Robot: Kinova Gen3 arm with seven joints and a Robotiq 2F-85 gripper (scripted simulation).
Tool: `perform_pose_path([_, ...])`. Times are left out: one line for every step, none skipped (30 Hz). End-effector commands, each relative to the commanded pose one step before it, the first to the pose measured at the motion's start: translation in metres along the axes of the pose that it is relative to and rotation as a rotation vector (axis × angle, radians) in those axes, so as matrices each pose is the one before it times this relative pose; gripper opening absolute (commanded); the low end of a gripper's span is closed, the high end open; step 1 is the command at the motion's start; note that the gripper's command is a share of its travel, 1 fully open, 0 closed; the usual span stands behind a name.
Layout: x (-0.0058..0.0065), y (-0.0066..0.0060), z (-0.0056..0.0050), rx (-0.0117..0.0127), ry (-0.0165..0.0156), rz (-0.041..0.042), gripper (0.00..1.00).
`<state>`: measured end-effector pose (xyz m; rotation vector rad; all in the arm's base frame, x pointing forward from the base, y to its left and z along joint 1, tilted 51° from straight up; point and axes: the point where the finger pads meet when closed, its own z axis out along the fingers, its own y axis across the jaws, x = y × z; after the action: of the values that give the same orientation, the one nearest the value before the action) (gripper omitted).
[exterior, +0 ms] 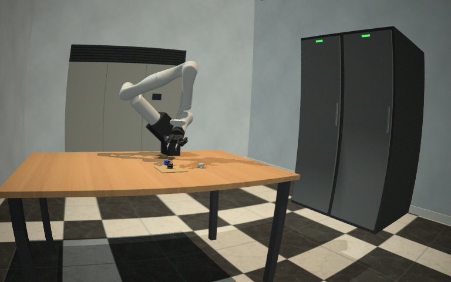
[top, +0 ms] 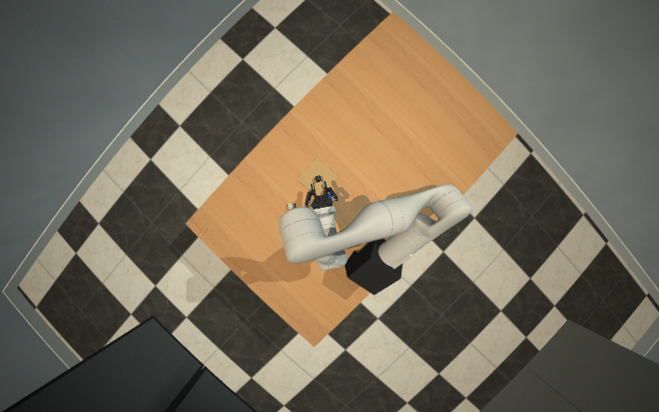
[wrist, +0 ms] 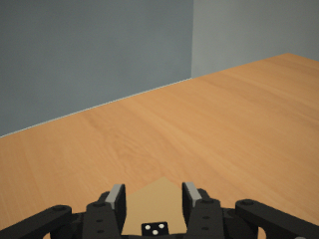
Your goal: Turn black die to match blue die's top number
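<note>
The black die (top: 317,178) lies on the tan mat (top: 317,172), and it also shows in the side view (exterior: 170,165). My gripper (exterior: 175,143) hangs above the table, clear of the die, with its fingers partly open and nothing between them. In the wrist view the black die (wrist: 155,229) sits on the mat (wrist: 156,202) below the gap between the fingers, and the face I see has three pips. The blue die (exterior: 167,162) stands just behind the black one, partly under the wrist in the top view (top: 332,196).
A white die (exterior: 201,165) lies on the bare table right of the mat, and it shows in the top view (top: 290,206) beside my forearm. The arm's black base (top: 372,267) stands at the table's far edge. A tall dark cabinet (exterior: 359,126) stands off to the right.
</note>
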<state>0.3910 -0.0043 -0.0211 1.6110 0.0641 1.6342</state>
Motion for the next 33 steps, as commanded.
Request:
perform_pose_path([0.00138, -0.00072, -0.00017, -0.00004, -0.00052, 0.00361, 0.41])
perform_pose_path([-0.0001, 0.00014, 0.00005, -0.00168, -0.0025, -0.0007, 0.41])
perform_pose_path([-0.00014, 0.00021, 0.00008, -0.00241, -0.0036, -0.00101, 0.41])
perform_pose_path([-0.00019, 0.00028, 0.0001, -0.00322, -0.00486, -0.00135, 0.41])
perform_pose_path([-0.00024, 0.00035, 0.00013, -0.0041, -0.00626, -0.00172, 0.41])
perform_pose_path([-0.0003, 0.00043, 0.00016, -0.00501, -0.00777, -0.00212, 0.41])
perform_pose_path([-0.00035, 0.0005, 0.00019, -0.00593, -0.00938, -0.00253, 0.41])
perform_pose_path([-0.00041, 0.00058, 0.00023, -0.00684, -0.01108, -0.00295, 0.41])
perform_pose_path([-0.00046, 0.00065, 0.00026, -0.00772, -0.01285, -0.00337, 0.41])
perform_pose_path([-0.00052, 0.00071, 0.00028, -0.00854, -0.01468, -0.00378, 0.41])
perform_pose_path([-0.00056, 0.00076, 0.00031, -0.00928, -0.01654, -0.00418, 0.41])
perform_pose_path([-0.0006, 0.0008, 0.00033, -0.00991, -0.01842, -0.00455, 0.41])
perform_pose_path([-0.00063, 0.00083, 0.00035, -0.01042, -0.02031, -0.0049, 0.41])
perform_pose_path([-0.00065, 0.00085, 0.00037, -0.01079, -0.02219, -0.00521, 0.41])
perform_pose_path([-0.00066, 0.00085, 0.00037, -0.011, -0.02403, -0.00548, 0.41])
perform_pose_path([-0.00065, 0.00083, 0.00037, -0.01105, -0.02582, -0.00571, 0.41])
perform_pose_path([0.0, 0.0, 0.0, 0.0, 0.0, 0.0, 0.41])
perform_pose_path([0.0, 0.0, 0.0, 0.0, 0.0, 0.0, 0.41])
perform_pose_path([-0.00063, 0.0008, 0.00037, -0.01092, -0.02754, -0.00588, 0.41])
perform_pose_path([-0.00058, 0.00075, 0.00035, -0.0106, -0.02916, -0.00601, 0.41])
perform_pose_path([-0.00052, 0.00069, 0.00032, -0.01011, -0.03067, -0.00609, 0.41])
perform_pose_path([-0.00043, 0.00062, 0.00029, -0.00943, -0.03204, -0.00611, 0.41])
perform_pose_path([-0.00033, 0.00053, 0.00024, -0.00859, -0.03326, -0.00608, 0.41])
perform_pose_path([-0.00019, 0.00043, 0.00018, -0.00758, -0.0343, -0.00599, 0.41])
perform_pose_path([-0.00004, 0.00033, 0.00011, -0.00643, -0.03514, -0.00586, 0.41])
perform_pose_path([0.00013, 0.00022, 0.00002, -0.00515, -0.03578, -0.00568, 0.41])
perform_pose_path([0.00033, 0.00011, -0.00007, -0.00376, -0.0362, -0.00546, 0.41])
perform_pose_path([0.00054, 0.0, -0.00018, -0.0023, -0.03639, -0.0052, 0.41])
perform_pose_path([0.00076, -0.00011, -0.0003, -0.00078, -0.03635, -0.00491, 0.41])
perform_pose_path([0.00099, -0.00021, -0.00042, 0.00076, -0.03608, -0.0046, 0.41])
perform_pose_path([0.00123, -0.00029, -0.00055, 0.0023, -0.03558, -0.00427, 0.41])
perform_pose_path([0.00147, -0.00037, -0.00069, 0.0038, -0.03486, -0.00392, 0.41])
perform_pose_path([0.00171, -0.00044, -0.00083, 0.00524, -0.03393, -0.00358, 0.41])
